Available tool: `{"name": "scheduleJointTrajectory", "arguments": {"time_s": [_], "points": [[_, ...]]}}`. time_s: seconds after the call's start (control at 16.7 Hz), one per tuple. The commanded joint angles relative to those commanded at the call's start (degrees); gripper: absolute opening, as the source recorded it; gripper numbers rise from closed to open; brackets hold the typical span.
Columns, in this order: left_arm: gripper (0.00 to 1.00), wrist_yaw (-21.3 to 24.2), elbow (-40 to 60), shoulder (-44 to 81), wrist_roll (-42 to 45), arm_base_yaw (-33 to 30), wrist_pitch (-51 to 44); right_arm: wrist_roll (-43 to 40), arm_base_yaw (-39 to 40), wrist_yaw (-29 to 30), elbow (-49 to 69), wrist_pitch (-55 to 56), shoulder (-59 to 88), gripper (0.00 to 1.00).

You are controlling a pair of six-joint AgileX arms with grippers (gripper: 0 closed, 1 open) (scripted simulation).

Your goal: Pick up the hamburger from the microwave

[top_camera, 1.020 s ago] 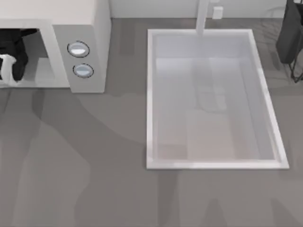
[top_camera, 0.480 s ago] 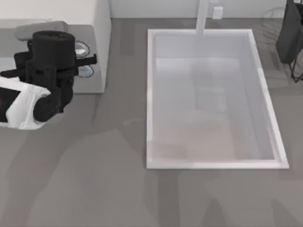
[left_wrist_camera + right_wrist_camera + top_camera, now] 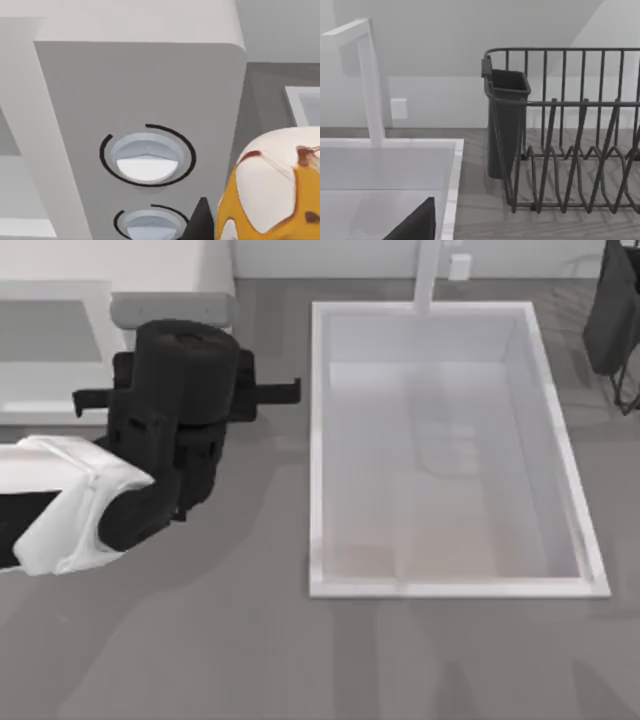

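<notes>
Hamburger point(image 3: 272, 187) sits clamped in your left gripper point(image 3: 235, 220), outside the microwave point(image 3: 145, 85), level with its knobs point(image 3: 146, 157); right arm parked.

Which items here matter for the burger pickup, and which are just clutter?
Job:
- hamburger, close up at the left pincer
- microwave with its two knobs, just beyond the burger

Clutter:
- sink, table's right half
- tap behind the sink
- dish rack with its dark cup, far right
- right arm, parked out of the top view

Open counter point(image 3: 250, 640) lies between the microwave point(image 3: 60, 350) and the sink basin point(image 3: 440, 585).
</notes>
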Motion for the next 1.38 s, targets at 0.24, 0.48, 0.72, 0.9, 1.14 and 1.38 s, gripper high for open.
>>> {"name": "scheduleJointTrajectory", "arguments": {"time_s": [0.24,0.48,0.72,0.9,1.14,1.38], "points": [[0.00,-0.8,-1.2,3.4,0.1,2.0,2.9,0.0,0.0,0.0,0.0,0.0,0.0,1.00],[0.00,-0.7,-3.5,12.0,0.0,1.1,14.2,0.0,0.0,0.0,0.0,0.0,0.0,1.00],[0.00,-0.1,-7.0,21.7,0.0,0.3,29.6,0.0,0.0,0.0,0.0,0.0,0.0,1.00],[0.00,0.3,-9.2,26.9,0.1,0.1,36.4,0.0,0.0,0.0,0.0,0.0,0.0,1.00],[0.00,0.4,-9.7,28.2,0.1,0.0,37.9,0.0,0.0,0.0,0.0,0.0,0.0,1.00],[0.15,0.4,-9.7,28.2,0.1,0.0,37.9,0.0,0.0,0.0,0.0,0.0,0.0,1.00]]}}
